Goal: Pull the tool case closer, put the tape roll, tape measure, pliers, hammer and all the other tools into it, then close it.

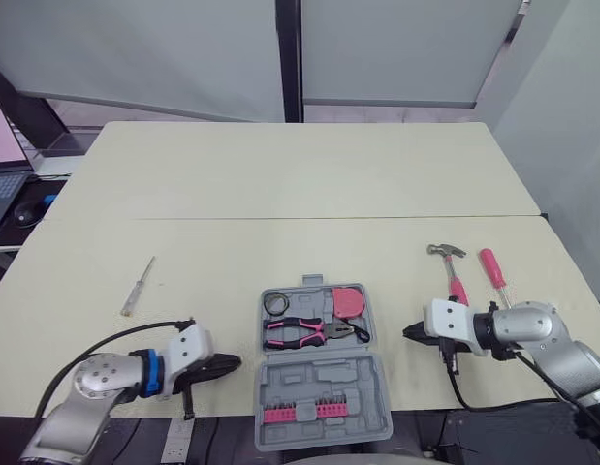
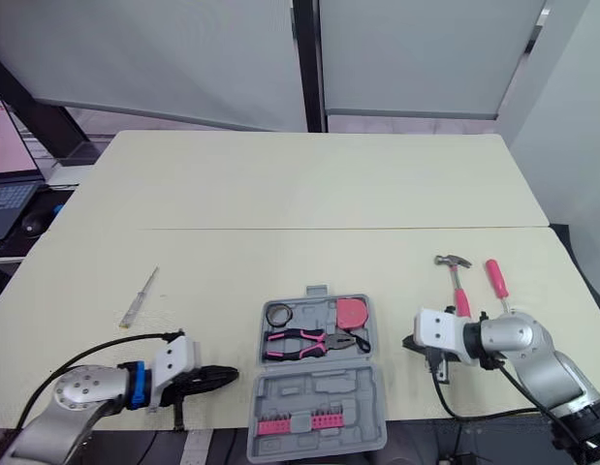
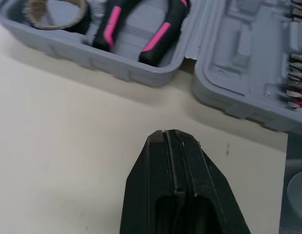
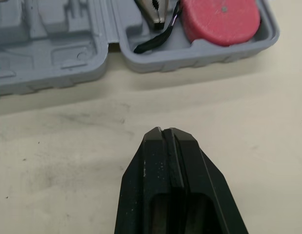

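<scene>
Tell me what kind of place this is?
Probably an office or lab room: pale tables pushed together, grey partition panels behind them, a laptop off to the robot's left.

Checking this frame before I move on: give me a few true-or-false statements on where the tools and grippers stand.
1. The tool case lies open. True.
2. The pliers lie inside the case. True.
3. The hammer is packed in the case. False: it lies on the table, to the right of the case.
4. The left gripper holds the slim screwdriver. False: it is shut on nothing, and the screwdriver lies apart from it on the table.
5. The right gripper is shut and empty. True.
</scene>
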### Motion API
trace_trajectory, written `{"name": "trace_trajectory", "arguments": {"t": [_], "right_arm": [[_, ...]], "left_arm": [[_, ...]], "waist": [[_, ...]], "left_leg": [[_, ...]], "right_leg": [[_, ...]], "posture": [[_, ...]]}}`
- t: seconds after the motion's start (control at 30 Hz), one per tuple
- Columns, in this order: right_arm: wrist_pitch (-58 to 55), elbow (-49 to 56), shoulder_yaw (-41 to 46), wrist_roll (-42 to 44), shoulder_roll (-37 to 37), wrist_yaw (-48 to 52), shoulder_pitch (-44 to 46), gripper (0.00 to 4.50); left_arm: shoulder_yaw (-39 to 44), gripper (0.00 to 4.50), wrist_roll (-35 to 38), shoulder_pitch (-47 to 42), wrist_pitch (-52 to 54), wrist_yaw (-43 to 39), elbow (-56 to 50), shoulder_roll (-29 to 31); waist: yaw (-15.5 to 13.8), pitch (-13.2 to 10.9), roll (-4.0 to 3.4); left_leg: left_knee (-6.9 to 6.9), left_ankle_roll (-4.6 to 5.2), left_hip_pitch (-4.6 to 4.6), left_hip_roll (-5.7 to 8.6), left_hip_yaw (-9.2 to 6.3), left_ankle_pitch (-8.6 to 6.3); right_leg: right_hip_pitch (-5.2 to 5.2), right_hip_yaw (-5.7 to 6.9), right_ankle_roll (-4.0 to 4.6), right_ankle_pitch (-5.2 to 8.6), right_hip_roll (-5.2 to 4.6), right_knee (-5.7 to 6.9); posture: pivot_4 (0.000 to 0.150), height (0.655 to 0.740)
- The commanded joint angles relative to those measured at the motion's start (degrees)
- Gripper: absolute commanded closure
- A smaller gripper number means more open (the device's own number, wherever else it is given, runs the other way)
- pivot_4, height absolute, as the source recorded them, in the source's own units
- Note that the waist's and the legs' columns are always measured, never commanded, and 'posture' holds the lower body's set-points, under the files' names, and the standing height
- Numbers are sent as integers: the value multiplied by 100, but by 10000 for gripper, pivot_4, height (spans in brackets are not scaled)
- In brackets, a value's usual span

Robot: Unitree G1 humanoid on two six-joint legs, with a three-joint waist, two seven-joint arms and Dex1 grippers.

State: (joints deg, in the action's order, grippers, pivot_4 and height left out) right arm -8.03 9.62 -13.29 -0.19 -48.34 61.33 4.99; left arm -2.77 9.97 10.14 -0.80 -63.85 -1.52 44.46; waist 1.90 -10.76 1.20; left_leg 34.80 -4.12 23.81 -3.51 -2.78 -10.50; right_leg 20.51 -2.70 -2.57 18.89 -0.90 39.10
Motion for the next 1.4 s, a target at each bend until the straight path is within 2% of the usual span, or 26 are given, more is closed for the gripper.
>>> {"name": "trace_trajectory", "arguments": {"t": [0.03, 0.37, 0.63, 0.93, 1.4], "right_arm": [[182, -42, -187, -175, 118, -65, 42, 45000], [251, -465, -814, -539, 591, -4, 292, 45000], [-129, -15, -836, -354, 776, 82, 212, 45000], [-374, 127, -823, -319, 975, -73, 258, 45000], [-358, -561, -927, -594, 1589, -399, 1023, 45000]], "left_arm": [[-183, 44799, -138, -86, -72, 111, 3, -116], [-636, 44799, -528, -664, -194, 284, 441, -399], [-938, 44799, -587, -984, -60, 276, 453, -638], [-954, 44799, -660, -1305, -42, 322, 676, -777], [-893, 44799, -888, -1836, -289, 546, 1388, -899]], "waist": [[-7, 0, 0], [-32, 6, -4], [-53, 16, -17], [-62, 19, -22], [-33, 20, -23]], "left_leg": [[0, 0, 0, 0, 0, 0], [6, -1, -8, 3, -4, 0], [6, -1, -37, 4, -4, 0], [7, 0, -39, 5, -4, 2], [8, 4, -46, 2, -4, 6]], "right_leg": [[0, 1, 0, 0, 0, 0], [-13, 2, -9, -3, 0, -1], [-40, 0, -22, 4, -1, -1], [-41, 1, -31, 0, -2, -1], [-40, 0, -33, -18, 3, 0]], "posture": [[1500, 7400], [1500, 7400], [1500, 7400], [1500, 7400], [1500, 7400]]}}
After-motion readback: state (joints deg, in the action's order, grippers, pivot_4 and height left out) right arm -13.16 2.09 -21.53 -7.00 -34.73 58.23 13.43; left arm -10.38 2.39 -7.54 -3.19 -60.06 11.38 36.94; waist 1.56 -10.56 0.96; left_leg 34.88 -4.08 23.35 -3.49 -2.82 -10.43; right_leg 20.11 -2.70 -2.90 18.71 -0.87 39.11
